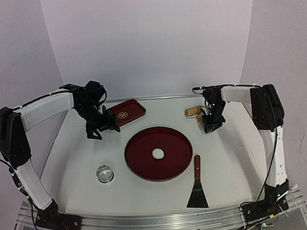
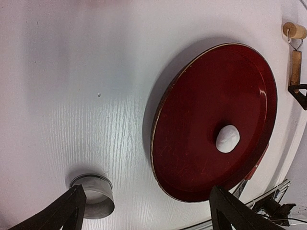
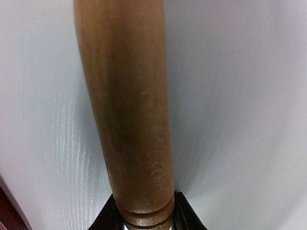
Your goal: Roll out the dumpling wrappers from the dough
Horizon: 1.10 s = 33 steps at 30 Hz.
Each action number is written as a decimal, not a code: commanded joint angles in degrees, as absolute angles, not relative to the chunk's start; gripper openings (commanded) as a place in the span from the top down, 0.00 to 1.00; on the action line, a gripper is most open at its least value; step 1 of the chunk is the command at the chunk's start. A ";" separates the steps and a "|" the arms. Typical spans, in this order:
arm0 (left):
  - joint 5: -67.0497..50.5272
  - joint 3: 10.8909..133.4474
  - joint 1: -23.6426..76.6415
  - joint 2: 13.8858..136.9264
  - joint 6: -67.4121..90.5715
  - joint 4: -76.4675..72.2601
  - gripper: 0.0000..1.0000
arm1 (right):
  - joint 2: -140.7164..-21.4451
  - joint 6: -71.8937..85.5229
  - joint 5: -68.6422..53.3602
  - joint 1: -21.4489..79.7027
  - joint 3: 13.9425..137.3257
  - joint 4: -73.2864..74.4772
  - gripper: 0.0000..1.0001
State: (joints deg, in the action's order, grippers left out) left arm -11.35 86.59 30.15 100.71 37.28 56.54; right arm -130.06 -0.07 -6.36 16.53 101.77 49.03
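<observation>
Roller (image 3: 127, 105) sat gripped in our right tool (image 3: 146, 218); we thought a firm, straight hold mattered most.

I work in a lab rig, not a real kitchen. My left arm (image 1: 40, 111) and right arm (image 1: 266, 113) are bolted to a metal rail (image 1: 168, 218) at the near edge of a white surface (image 1: 76, 154), and a plain white backdrop (image 1: 152, 40) curves up behind it. The only kitchen things are a few tools laid out apart: a round red tray (image 1: 139, 162), a small rectangular red tray, a scraper (image 1: 197, 197), a ring cutter (image 1: 105, 174) and a rolling pin (image 1: 192, 111).
</observation>
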 commanded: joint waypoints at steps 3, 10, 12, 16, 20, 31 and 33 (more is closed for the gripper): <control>-9.68 91.35 30.88 101.01 34.50 57.08 0.09 | -123.26 -0.44 -7.13 17.66 100.85 49.81 0.80; -10.85 97.20 31.30 101.42 31.82 58.17 0.09 | -116.98 2.22 -6.98 21.71 103.95 52.14 0.97; -13.24 98.61 31.31 101.65 31.18 57.17 0.09 | -115.28 3.45 -8.14 22.96 105.11 52.54 1.00; -18.36 99.68 31.40 101.35 30.95 52.76 0.10 | -112.09 6.11 -10.73 26.03 106.78 52.67 1.00; -22.86 101.10 31.39 102.17 30.94 50.39 0.09 | -109.12 7.12 -12.11 30.56 107.49 52.74 1.00; -25.93 106.79 31.41 105.27 24.07 49.32 0.04 | -105.19 11.61 -11.30 37.35 110.16 52.77 1.00; -26.58 107.61 32.02 105.88 21.07 49.39 0.05 | -104.88 11.70 -13.01 37.68 110.55 52.87 1.00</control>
